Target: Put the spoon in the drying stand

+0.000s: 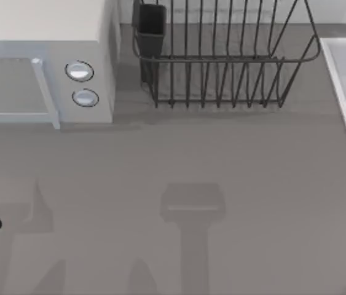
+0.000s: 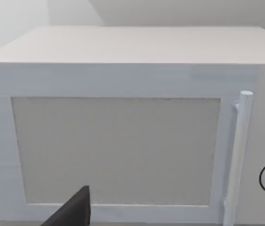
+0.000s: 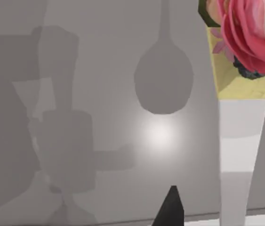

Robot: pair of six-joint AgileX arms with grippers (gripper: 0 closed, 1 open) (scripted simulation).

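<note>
Judging from the right wrist view, a flat grey spoon-shaped form point(image 3: 163, 84) lies ahead of the right gripper point(image 3: 172, 209), just beside a tall white vase with a pink flower point(image 3: 238, 136). It is only a shadow, not the spoon itself. Its rounded bowl end is the end nearer to the gripper, and the thin handle runs straight away from it. Whether this claw is open or closed, I cannot tell, and I see nothing in it.

The large dark wire drying stand point(image 1: 222, 67) sits at the far edge of the grey table point(image 1: 179, 153), with its dark rectangular utensil cup point(image 1: 151, 27) at the corner next to the white box with two round knobs point(image 1: 43, 37).

The left gripper point(image 2: 76, 212) is parked facing this box; its state I cannot tell.
</note>
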